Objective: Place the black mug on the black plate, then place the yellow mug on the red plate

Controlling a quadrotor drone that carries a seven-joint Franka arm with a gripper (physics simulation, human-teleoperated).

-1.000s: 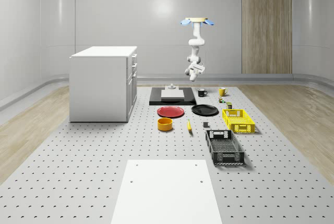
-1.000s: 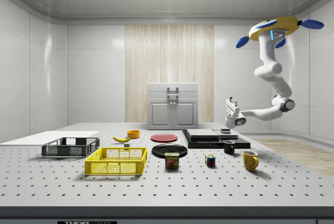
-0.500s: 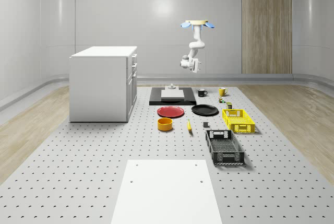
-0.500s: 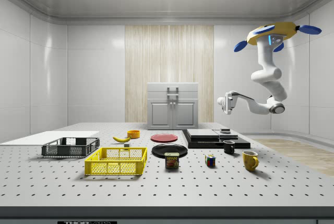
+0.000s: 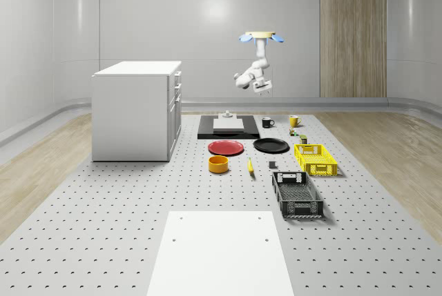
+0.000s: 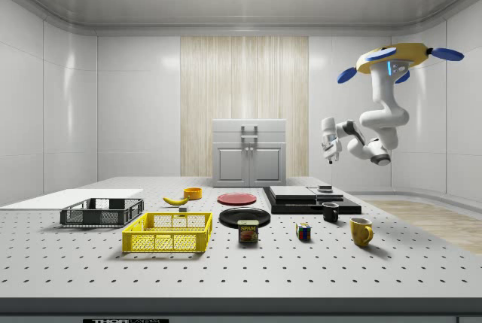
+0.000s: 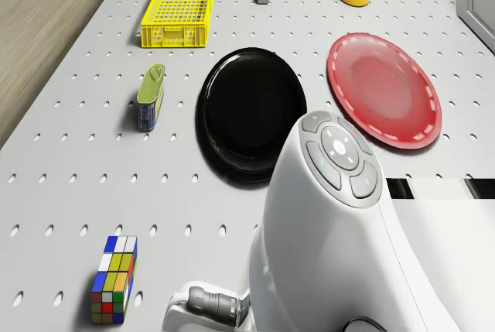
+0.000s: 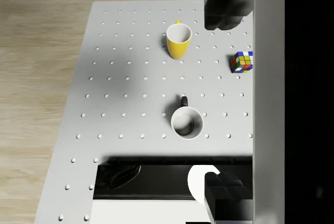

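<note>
Overhead, the drone [image 6: 399, 57] hovers above the perforated table's [image 5: 103, 227] far end.

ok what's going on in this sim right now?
The drone hovers high above the far end of the table, arm folded, with the gripper pointing down well above the black mug. Nothing is held. The black mug and the yellow mug both stand on the table, not on their plates. The black plate and red plate are both bare, so neither step is done yet.
</note>
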